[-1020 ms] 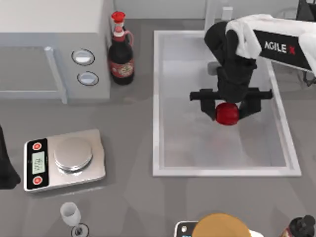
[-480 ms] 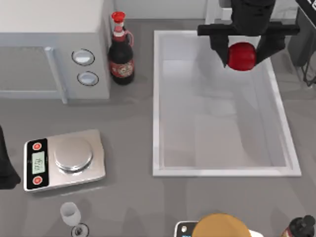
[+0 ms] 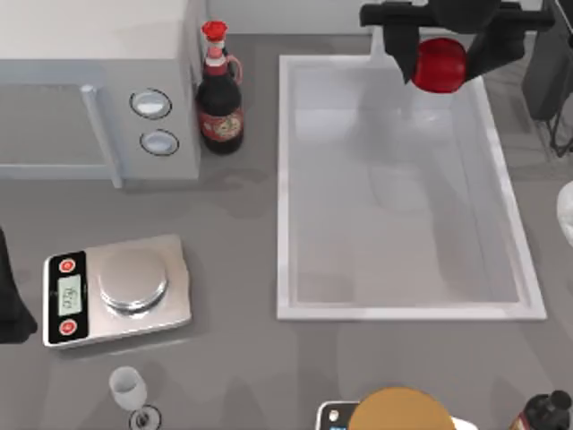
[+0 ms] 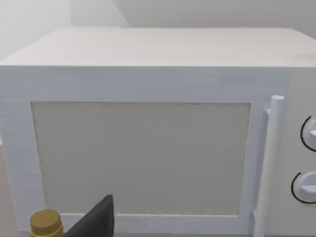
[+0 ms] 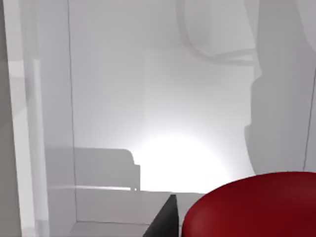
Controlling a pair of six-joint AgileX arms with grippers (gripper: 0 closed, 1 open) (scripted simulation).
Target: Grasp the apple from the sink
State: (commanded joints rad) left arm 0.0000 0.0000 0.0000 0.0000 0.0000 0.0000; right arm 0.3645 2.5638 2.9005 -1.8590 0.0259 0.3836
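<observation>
Though glossy and likely slick, apple point(image 3: 440, 64) sat pinched across its middle by right tool point(image 3: 440, 54), high above sink point(image 3: 283, 179) far end. Firm, light fruit. Left arm parked facing microwave point(image 4: 148, 148); grip unseen.

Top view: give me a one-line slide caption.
Right gripper shut on the apple, held above the sink's far end near the faucet.

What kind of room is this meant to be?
Probably a simulated kitchen counter: a large white rectangular sink, a white microwave and a silver digital scale. The right gripper holds a glossy red apple.
</observation>
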